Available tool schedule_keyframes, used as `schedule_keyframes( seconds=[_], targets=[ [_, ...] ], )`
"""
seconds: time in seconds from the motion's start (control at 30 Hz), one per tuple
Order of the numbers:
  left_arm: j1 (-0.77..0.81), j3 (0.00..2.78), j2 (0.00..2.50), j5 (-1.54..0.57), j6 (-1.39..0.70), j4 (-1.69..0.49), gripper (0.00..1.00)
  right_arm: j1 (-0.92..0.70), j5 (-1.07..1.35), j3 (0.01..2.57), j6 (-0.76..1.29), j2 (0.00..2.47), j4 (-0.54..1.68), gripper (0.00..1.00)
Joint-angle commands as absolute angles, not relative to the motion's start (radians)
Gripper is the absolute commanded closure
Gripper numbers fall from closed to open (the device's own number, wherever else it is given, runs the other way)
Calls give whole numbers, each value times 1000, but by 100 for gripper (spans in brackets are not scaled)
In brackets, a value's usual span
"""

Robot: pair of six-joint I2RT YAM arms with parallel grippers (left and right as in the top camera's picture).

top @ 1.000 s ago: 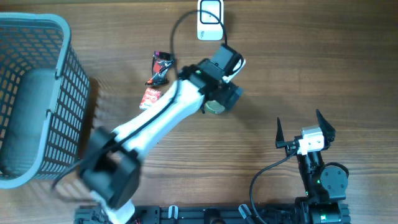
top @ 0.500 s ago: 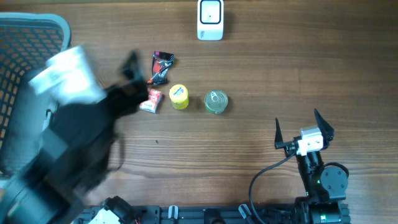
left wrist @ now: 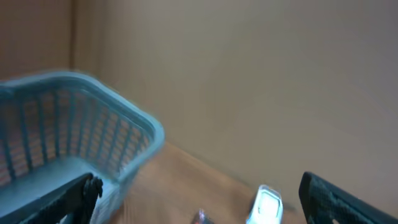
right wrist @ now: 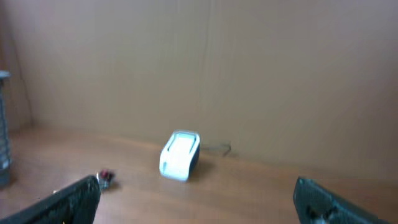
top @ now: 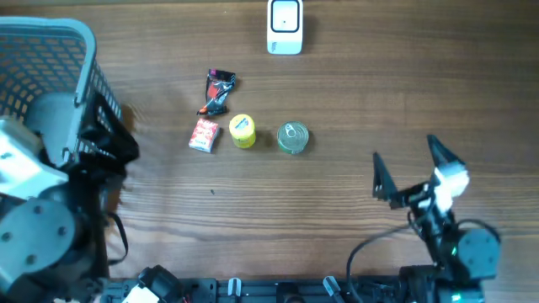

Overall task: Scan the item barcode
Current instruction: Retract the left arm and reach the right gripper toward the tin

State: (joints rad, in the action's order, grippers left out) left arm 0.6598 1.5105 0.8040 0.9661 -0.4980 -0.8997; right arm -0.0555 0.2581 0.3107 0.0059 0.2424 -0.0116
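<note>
Overhead: right gripper (top: 404, 150) spread wide, empty.

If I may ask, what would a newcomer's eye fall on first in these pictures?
The big blue mesh basket at the table's left edge stands out first. Mid-table lies a short row: a red packet, a yellow container and a green tin, a dark wrapper just beyond. A white scanner sits at the far edge.

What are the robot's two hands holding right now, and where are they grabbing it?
Nothing. The left gripper and the right gripper both stand wide open and empty, with no item between their fingers.
</note>
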Motion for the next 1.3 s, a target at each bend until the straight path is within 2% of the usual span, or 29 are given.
schedule_keyframes(
  seconds=[0.0, 0.1, 0.23, 0.3, 0.37, 0.53, 0.67, 0.8, 1.0, 1.1, 1.23, 1.27],
  targets=[
    [632, 1512, 805, 1192, -303, -728, 0, -55, 239, 589, -52, 538, 123, 0],
    [589, 1511, 814, 1195, -84, -390, 0, -55, 296, 875, -51, 822, 348, 0],
    [511, 1511, 855, 1048, 299, 36, 0, -55, 379, 1155, -50, 1079, 636, 0],
    [466, 1511, 870, 1004, 431, 77, 0, -55, 422, 1232, -51, 1150, 712, 0],
    [420, 1511, 881, 1003, 490, 14, 0, -55, 471, 1243, -49, 1177, 713, 0],
    [296, 1501, 860, 811, 337, -272, 0, -55, 500, 1242, -8, 1258, 723, 0],
    [118, 1425, 775, 598, 167, -421, 0, -55, 411, 1243, -41, 1320, 784, 0],
    [-39, 1289, 695, 473, 77, -416, 0, -55, 411, 1250, -51, 1332, 770, 0],
    [-221, 1089, 562, 272, 65, -402, 0, -105, 395, 1304, -49, 1332, 841, 0],
    [-204, 1018, 484, 221, -10, -366, 0, -152, 468, 1322, -44, 1329, 838, 0],
    [-166, 1017, 450, 225, -9, -319, 0, -162, 600, 1320, -15, 1334, 781, 0],
    [-166, 1017, 444, 225, -9, -300, 0, -180, 559, 1320, -14, 1335, 778, 0]
  ],
)
